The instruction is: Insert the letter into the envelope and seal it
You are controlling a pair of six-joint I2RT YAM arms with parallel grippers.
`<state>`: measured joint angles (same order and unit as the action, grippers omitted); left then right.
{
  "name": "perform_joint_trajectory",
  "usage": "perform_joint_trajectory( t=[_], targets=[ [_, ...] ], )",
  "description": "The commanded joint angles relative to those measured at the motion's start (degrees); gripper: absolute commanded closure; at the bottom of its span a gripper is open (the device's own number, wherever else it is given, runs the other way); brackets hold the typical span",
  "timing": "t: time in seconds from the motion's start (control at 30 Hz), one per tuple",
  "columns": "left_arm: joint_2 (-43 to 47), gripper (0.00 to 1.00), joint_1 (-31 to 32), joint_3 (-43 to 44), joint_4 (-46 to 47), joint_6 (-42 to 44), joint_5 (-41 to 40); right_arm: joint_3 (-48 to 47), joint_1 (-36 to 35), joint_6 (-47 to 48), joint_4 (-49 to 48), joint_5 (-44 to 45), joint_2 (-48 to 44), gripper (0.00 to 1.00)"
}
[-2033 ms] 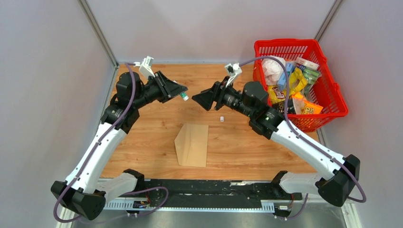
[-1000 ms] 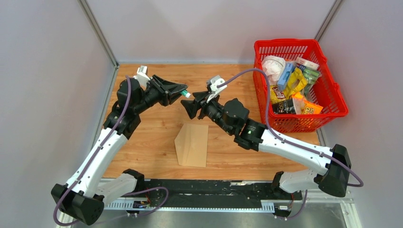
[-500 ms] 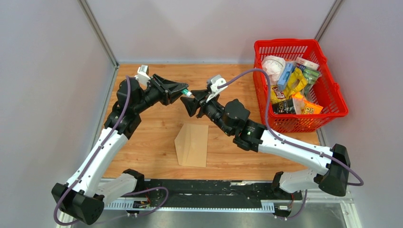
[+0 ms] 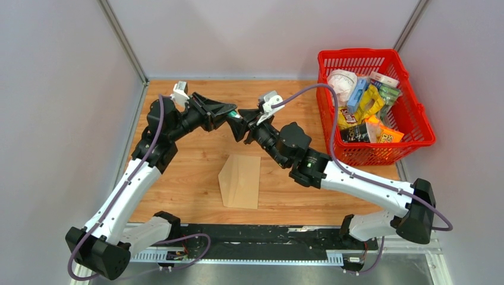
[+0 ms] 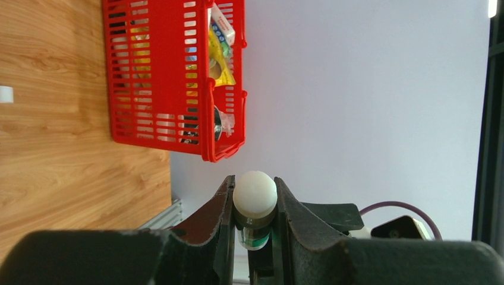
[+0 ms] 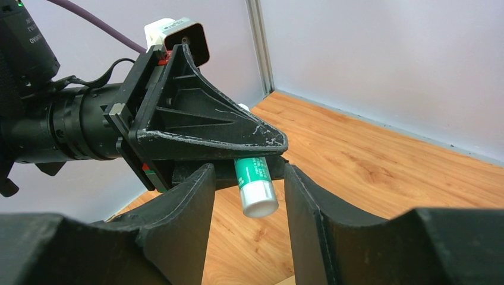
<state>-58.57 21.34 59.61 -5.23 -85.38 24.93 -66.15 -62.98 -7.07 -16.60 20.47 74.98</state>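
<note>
The tan envelope (image 4: 241, 181) lies flat on the wooden table, its pointed flap to the left. The letter is not in view. My left gripper (image 4: 230, 115) is raised above the table and shut on a green-and-white glue stick (image 5: 254, 196); the stick's white rounded end shows between the fingers. In the right wrist view the stick's other end (image 6: 255, 189) sticks out of the left gripper (image 6: 196, 127). My right gripper (image 6: 248, 173) is open, with one finger on each side of that end and not touching it. It meets the left gripper above the table (image 4: 239, 121).
A red basket (image 4: 421, 122) full of snack packets stands at the right rear; it also shows in the left wrist view (image 5: 172, 77). A small white cap (image 5: 5, 94) lies on the wood. Grey walls enclose the table on three sides.
My right gripper has moved left to the left gripper, and its open fingers now flank the glue stick's end. The left gripper has shifted slightly. The envelope has not moved.
</note>
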Motion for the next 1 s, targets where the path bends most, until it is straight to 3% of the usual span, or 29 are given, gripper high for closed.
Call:
perform_joint_trajectory(
  t=[0.0,0.3,0.6,0.8,0.87,0.97],
  targets=[
    [0.1,1.00,-0.1,0.3,2.2,-5.1,1.6,-2.8,-0.4,0.2,-1.5,0.4,1.1,0.51],
    [0.1,1.00,-0.1,-0.3,3.4,-5.8,2.5,-4.8,-0.4,-0.5,-1.9,0.6,3.6,0.64],
    [0.4,1.00,-0.1,-1.5,4.9,-6.9,2.6,-5.3,-0.9,-1.5,-1.2,3.2,3.9,0.99],
    [0.0,1.00,-0.1,-1.6,4.9,-6.0,2.2,-4.8,-1.0,-1.4,0.7,4.7,2.5,1.00],
    [-0.2,0.92,-0.2,-1.6,5.0,-5.1,2.0,-5.2,-1.0,-1.5,2.7,5.0,2.0,1.00],
    [-0.5,0.70,-0.1,-1.2,6.5,-3.0,1.6,-5.6,-1.1,-2.1,6.7,7.1,1.4,1.00]
  ],
)
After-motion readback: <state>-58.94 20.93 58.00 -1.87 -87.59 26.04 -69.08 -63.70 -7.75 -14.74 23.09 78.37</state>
